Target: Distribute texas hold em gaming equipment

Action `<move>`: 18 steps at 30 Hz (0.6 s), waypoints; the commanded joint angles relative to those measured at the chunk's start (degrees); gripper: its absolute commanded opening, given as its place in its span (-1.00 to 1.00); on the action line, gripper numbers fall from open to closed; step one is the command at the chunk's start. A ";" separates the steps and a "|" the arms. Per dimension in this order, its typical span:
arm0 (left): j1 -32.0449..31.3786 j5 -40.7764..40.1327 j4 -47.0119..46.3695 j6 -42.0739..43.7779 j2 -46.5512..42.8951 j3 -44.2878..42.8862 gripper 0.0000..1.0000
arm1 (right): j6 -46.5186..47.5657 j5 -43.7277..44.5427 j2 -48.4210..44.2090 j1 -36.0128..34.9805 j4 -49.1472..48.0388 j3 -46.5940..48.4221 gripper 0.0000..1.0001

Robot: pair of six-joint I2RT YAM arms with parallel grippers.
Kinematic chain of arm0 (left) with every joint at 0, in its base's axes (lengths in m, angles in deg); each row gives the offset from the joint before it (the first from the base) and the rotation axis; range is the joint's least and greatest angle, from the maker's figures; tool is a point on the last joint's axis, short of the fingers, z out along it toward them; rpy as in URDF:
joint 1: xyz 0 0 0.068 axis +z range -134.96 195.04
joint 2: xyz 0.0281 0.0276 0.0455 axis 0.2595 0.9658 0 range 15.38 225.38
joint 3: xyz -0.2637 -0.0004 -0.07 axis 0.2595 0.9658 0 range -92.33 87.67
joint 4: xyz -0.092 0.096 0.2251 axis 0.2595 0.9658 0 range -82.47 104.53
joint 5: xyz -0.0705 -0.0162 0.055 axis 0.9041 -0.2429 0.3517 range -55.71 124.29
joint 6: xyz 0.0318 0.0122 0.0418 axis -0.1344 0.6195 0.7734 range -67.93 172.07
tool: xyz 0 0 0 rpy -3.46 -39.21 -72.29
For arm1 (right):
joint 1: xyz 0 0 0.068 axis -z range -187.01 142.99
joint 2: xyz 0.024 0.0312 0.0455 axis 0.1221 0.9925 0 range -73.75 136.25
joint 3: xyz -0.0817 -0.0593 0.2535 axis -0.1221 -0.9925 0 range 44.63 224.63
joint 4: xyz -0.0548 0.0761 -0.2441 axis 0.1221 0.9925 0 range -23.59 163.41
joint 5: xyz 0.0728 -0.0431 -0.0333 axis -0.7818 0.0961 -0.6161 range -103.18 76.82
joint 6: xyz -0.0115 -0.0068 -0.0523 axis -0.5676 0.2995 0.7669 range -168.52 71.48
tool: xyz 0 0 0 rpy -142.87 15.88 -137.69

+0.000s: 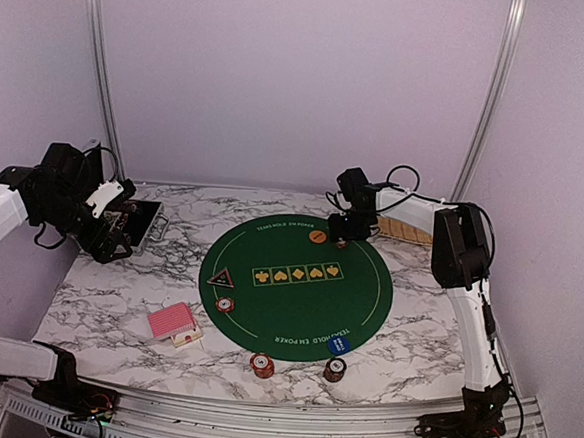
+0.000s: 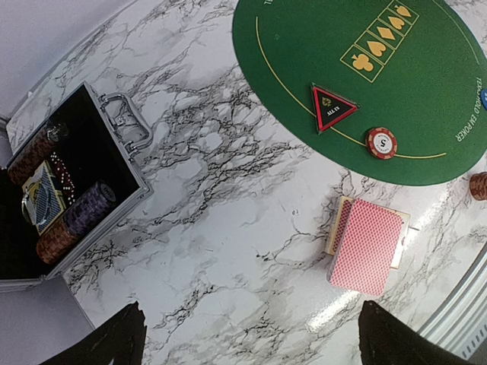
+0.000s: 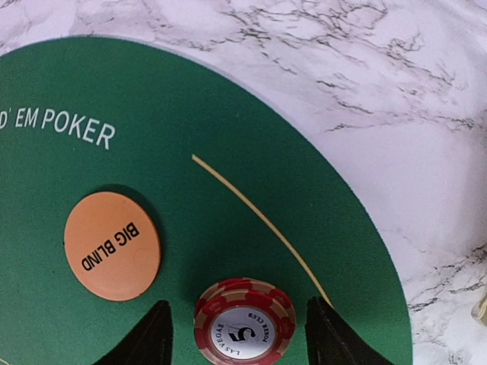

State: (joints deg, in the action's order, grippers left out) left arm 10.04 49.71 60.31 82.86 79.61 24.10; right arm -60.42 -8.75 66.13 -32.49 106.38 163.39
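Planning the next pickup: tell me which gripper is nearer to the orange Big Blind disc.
Right. The right gripper hovers just beside the orange disc at the green mat's far edge, straddling a poker chip; the left gripper is far off by the open case.

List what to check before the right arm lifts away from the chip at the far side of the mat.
1. Right gripper open: ok, a gap shows on each side of the chip.
2. Chip flat on the green mat: ok.
3. Chip apart from the orange disc: ok, mat shows between them.
4. Left gripper open and empty: ok, only the marble table lies below it.
5. Case open with spare chips inside: ok.
6. Cards dealt out: not ok, the deck lies in one pile on the table.
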 commanded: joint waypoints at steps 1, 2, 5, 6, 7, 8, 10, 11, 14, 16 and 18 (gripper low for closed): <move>-0.19 0.51 1.63 0.60 -1.46 -0.16 0.98 | 0.39 1.88 -1.34 0.43 0.37 2.36 0.28; -0.19 0.49 1.63 0.52 -1.50 -0.11 0.98 | 0.54 2.24 -1.97 0.43 0.45 2.50 0.30; -0.19 0.40 1.63 0.44 -1.97 0.02 0.98 | 0.63 2.78 -4.25 0.38 0.72 2.92 0.33; -0.19 0.40 1.63 0.42 -2.14 0.03 0.98 | 0.60 2.85 -5.44 0.30 0.80 2.85 0.34; -0.19 0.42 1.63 0.41 -2.23 0.03 0.98 | 0.74 2.87 -6.63 0.11 0.77 2.55 0.34; -0.19 0.34 1.63 0.40 -2.30 0.03 0.98 | 1.00 3.01 -8.03 -0.34 0.66 2.06 0.35; -0.19 0.12 1.66 0.42 -2.48 0.03 0.98 | 1.82 3.65 -11.03 -2.18 0.56 -0.17 0.37; -0.19 0.12 1.71 0.37 -2.46 0.03 0.98 | 2.19 3.86 -12.88 -3.39 0.44 -1.82 0.39; -0.19 -0.04 1.61 0.26 -2.44 0.03 0.98 | 2.99 4.43 -19.51 -8.45 -0.53 -9.08 0.50; -0.17 0.11 1.63 0.24 -2.29 0.03 0.98 | 3.20 4.82 -24.17 -13.09 -1.44 -14.78 0.61; -0.19 0.13 1.63 0.32 -2.10 0.03 0.98 | 2.93 4.97 -28.42 -18.23 -1.71 -19.76 0.74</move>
State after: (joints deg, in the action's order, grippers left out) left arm 10.04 49.67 60.33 82.96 77.97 24.10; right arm -58.26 -4.47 45.34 -40.66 105.31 151.17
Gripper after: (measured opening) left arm 0.989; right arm 0.824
